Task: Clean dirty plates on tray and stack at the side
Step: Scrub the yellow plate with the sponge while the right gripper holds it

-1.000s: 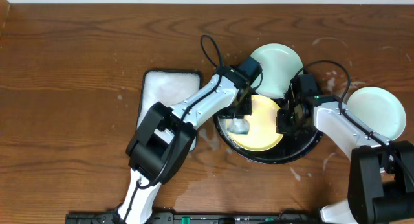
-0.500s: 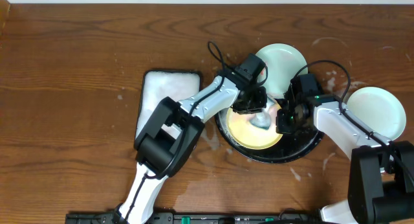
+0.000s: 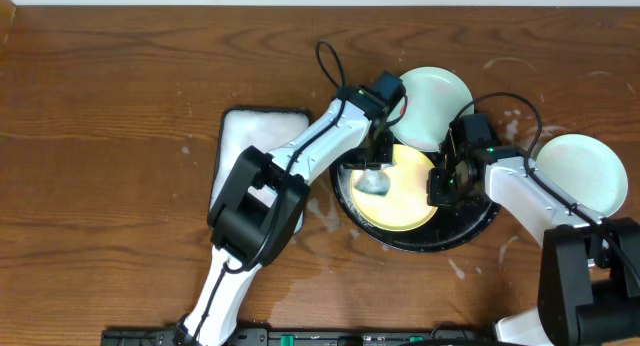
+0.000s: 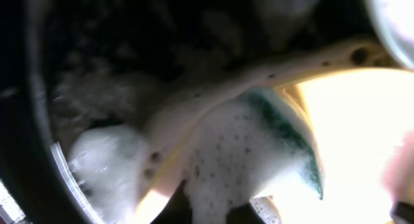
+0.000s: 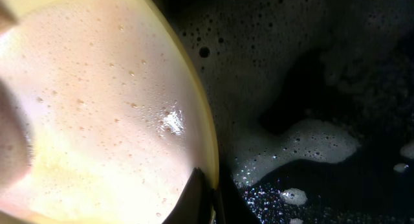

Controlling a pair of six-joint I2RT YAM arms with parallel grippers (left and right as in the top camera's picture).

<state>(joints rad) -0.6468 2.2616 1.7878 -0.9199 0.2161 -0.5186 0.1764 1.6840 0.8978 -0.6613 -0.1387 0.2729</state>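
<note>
Overhead, my left fingers (image 3: 377,162) clamp a soapy sponge (image 3: 372,182) on the yellow plate (image 3: 408,204) in the black tray (image 3: 470,229); my right fingers (image 3: 440,183) pinch that plate's rim.

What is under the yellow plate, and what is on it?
The yellow plate lies in the black tray, foam around it. A soapy sponge rests on its left part. The tray floor beneath the plate is covered and cannot be seen.
</note>
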